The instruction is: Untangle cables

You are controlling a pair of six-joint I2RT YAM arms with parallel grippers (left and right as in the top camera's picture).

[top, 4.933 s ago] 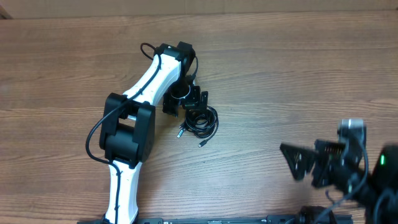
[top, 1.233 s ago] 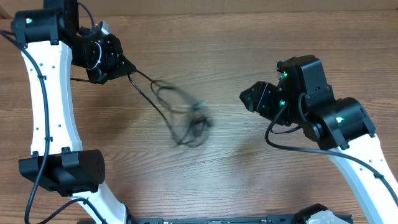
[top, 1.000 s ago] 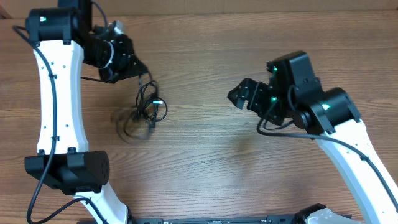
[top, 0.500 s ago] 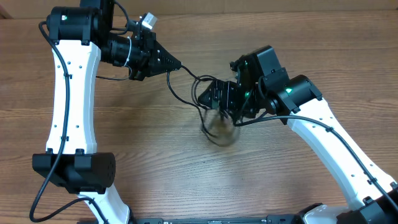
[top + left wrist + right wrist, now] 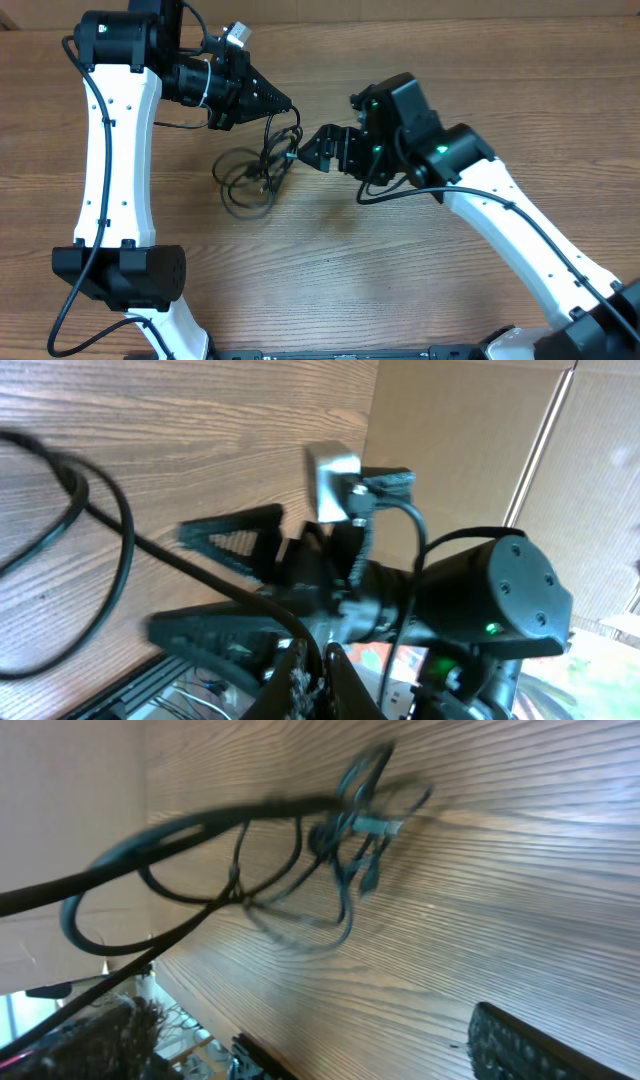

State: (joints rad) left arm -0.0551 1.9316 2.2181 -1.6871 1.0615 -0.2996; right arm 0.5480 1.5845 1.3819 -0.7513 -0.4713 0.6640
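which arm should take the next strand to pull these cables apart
Right. The left gripper is occupied, jaws shut on a strand of the cables. The right gripper sits beside the loops with jaws open, so it looks free to take another strand.

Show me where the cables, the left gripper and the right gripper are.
cables (image 5: 267,163), overhead view, middle of the tangle.
left gripper (image 5: 284,103), overhead view, between its fingertips.
right gripper (image 5: 303,158), overhead view, between its fingertips.

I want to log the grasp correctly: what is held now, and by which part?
The left gripper pinches one strand of the cables, above the tangle. The right gripper is open beside them, holding nothing.
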